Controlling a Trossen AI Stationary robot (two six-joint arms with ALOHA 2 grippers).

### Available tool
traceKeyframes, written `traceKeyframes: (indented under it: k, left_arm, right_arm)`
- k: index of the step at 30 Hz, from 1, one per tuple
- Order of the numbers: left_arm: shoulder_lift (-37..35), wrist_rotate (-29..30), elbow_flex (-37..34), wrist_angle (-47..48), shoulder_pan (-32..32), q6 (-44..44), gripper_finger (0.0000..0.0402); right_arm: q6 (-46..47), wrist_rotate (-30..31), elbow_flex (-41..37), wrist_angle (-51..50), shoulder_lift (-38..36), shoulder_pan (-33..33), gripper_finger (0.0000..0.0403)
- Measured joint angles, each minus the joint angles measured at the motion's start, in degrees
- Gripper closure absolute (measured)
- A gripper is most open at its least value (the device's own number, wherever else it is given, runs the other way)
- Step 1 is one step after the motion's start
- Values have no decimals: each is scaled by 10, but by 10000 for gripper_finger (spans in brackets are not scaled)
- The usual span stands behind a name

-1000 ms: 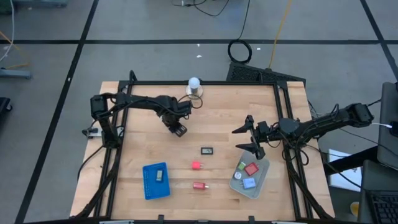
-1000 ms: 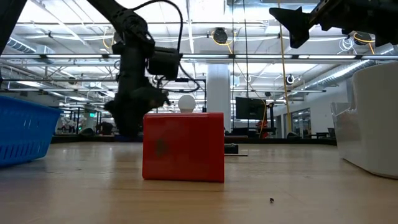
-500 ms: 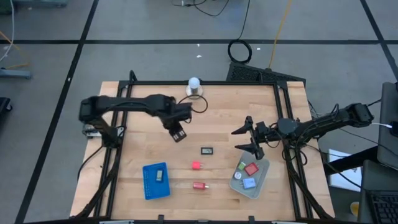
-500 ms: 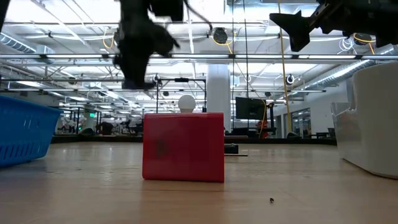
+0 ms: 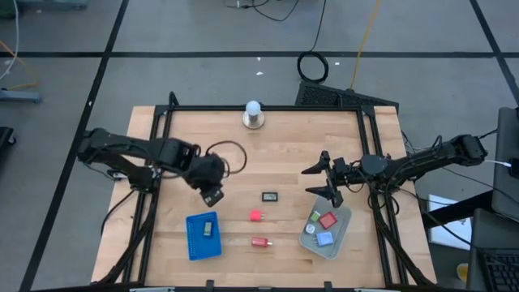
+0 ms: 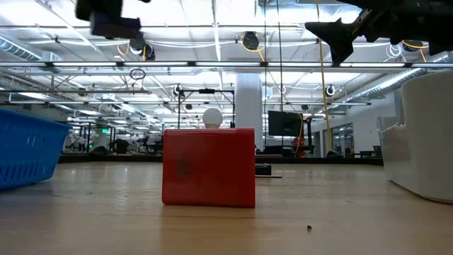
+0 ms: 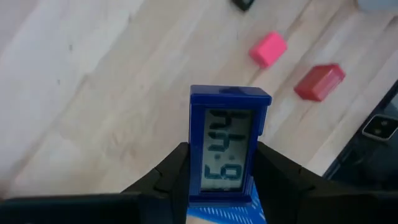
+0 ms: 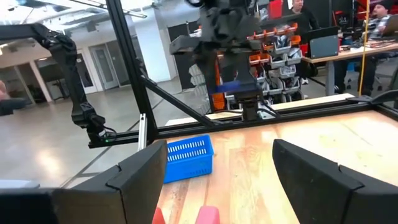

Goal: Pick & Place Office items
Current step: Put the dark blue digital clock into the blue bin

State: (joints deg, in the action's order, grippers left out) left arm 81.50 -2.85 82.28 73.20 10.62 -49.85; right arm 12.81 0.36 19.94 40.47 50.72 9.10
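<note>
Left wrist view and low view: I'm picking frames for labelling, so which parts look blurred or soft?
Left wrist view: the blue digital clock held in the left claw is fairly crisp, its digits readable, while the pink block and red block beyond are soft. Low view: the left claw is smeared at the top edge; the red block is sharp.

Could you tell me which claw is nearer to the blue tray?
The left. The left claw, shut on a blue clock, hangs just above the blue tray at its far edge. The right claw hovers open across the table, by the grey bin.
</note>
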Motion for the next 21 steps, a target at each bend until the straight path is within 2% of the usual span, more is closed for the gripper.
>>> traceKeyframes:
  k: [9, 21]
  left_arm:
    - [0, 10, -51, -6, 108, -109, 261]
    - [1, -48, -183, -178, 164, -170, 261]
  right_arm:
    - [18, 0, 0, 2, 0, 0, 122]
    - [35, 0, 0, 17, 0, 0, 122]
